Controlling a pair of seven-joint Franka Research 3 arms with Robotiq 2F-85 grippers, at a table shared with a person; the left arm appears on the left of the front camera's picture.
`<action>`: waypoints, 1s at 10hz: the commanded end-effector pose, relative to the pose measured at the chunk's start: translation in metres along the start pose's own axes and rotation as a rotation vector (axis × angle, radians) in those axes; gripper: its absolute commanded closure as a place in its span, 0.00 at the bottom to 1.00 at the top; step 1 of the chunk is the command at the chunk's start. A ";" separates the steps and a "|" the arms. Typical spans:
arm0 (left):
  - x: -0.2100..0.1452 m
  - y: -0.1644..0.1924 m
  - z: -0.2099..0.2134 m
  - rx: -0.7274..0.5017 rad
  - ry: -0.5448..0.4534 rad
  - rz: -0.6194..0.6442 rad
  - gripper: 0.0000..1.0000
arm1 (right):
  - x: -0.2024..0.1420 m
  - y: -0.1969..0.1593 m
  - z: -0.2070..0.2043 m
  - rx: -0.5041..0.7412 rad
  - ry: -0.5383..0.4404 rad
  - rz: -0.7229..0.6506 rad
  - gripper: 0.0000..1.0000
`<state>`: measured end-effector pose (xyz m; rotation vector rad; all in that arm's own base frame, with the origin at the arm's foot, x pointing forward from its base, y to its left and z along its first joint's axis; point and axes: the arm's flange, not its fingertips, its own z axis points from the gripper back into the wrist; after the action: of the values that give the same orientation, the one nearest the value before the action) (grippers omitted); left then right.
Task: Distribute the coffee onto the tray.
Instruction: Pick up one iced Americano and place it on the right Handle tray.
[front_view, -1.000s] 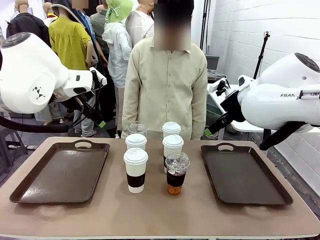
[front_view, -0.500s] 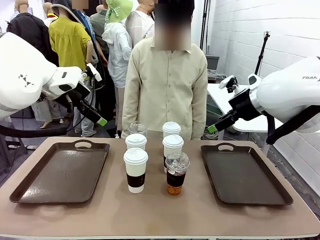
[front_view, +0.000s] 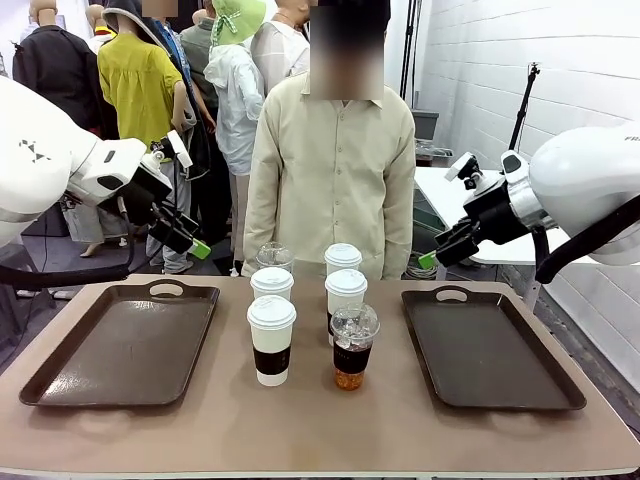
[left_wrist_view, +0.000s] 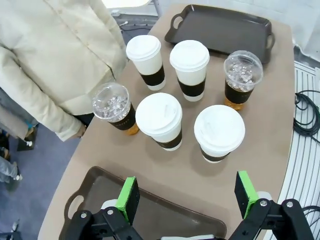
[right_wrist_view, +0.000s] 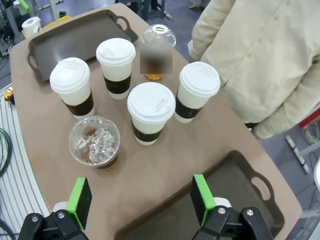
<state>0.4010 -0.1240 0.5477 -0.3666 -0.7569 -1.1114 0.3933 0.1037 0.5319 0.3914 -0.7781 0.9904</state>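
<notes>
With my left claw (left_wrist_view: 187, 195) and right claw (right_wrist_view: 141, 196) both spread wide, I'd lower the right squarely around the near-edge iced cup (right_wrist_view: 95, 142), gripping probably below its dome.

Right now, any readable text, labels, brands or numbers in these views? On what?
No text reads whole.
right arm: lettering cut off at the front view's edge, unreadable.
left arm: small black dot mark, no letters.
cup lids: raised marks, too small to read.
brown sleeves: no print seen.
</notes>
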 end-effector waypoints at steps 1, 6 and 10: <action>-0.011 0.008 0.001 -0.031 -0.015 -0.032 0.00 | 0.002 -0.013 -0.008 0.028 -0.015 0.033 0.00; -0.007 0.003 0.001 -0.018 0.001 -0.017 0.00 | 0.004 -0.007 -0.006 0.004 0.006 0.028 0.00; -0.007 0.003 0.001 -0.018 0.001 -0.017 0.00 | 0.004 -0.007 -0.006 0.004 0.006 0.028 0.00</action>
<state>0.4002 -0.1192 0.5447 -0.3554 -0.7437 -1.1257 0.4017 0.1085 0.5331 0.3618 -0.7672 1.0037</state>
